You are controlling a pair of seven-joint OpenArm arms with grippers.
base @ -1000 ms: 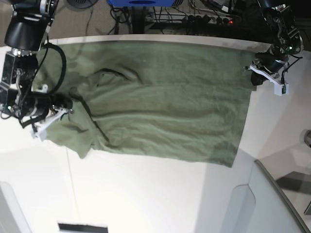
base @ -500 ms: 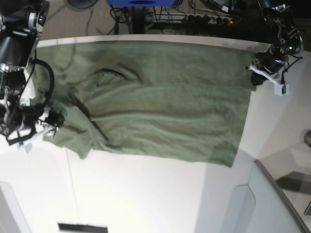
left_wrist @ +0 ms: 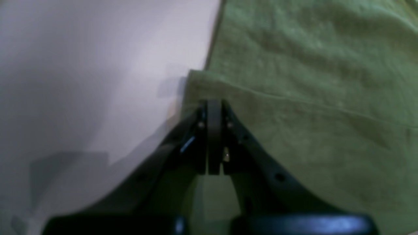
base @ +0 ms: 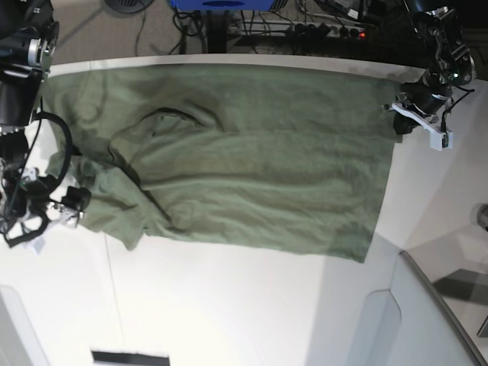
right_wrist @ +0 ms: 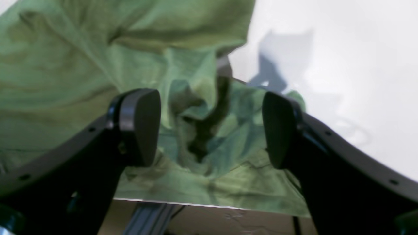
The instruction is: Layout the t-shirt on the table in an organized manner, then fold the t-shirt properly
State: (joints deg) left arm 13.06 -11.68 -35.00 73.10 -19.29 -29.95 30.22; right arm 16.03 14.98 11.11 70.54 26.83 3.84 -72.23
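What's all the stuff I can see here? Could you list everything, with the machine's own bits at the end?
olive-green wrinkly cotton t-shirt: one, olive green, spread across the far half of the table, its sleeve end bunched at the base view's left
large white smooth table: one, white, under the shirt
grey translucent panel: one, grey, at the table's near corner on the base view's right
dark cables and power strip: several, black, on the floor beyond the table
left gripper: one, black, shut on the shirt's corner, at the base view's right
right gripper: one, black, open, beside the bunched sleeve at the base view's left, holding nothing
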